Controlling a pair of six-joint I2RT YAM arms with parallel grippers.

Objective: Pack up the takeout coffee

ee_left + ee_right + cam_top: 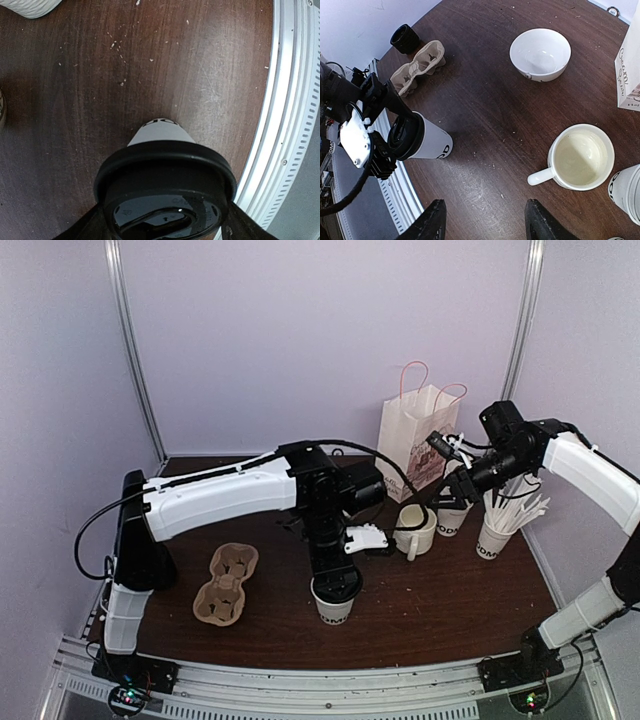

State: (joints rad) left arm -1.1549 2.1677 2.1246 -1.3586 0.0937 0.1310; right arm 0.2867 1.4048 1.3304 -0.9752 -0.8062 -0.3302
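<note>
At the far left, well to the left of the left end effector (334, 576), we see a pulp cup carrier (227, 585) lying on the desk (420, 610) with its wells unfilled. Directly beneath that end effector stands one takeout coffee cup (335, 608), upright on the desk near the front rail and well apart from the carrier. In the left wrist view its black lid (165, 175) fills the space between the fingers (77, 231), which stand wide on either side of the rim. We cannot tell whether they press on the lid or only flank it. To the right of this end effector and a little beyond it sits a white mug (415, 530), handle toward the front. A white bowl (540, 54) lies farther back; only the right wrist view shows it. Behind the mug a paper bag (418, 440) stands upright with its handles up. The right end effector (487, 225) hovers above the desk near the bag. Its fingers (436, 220) are spread apart and only bare wood shows between them. The second takeout cup (452, 520) stands close below it, just right of the mug and at the right edge of the wrist view, outside the fingers. Farther right of this end effector, a third cup (493, 542) with the same black lettering holds a bundle of pale sticks.
</note>
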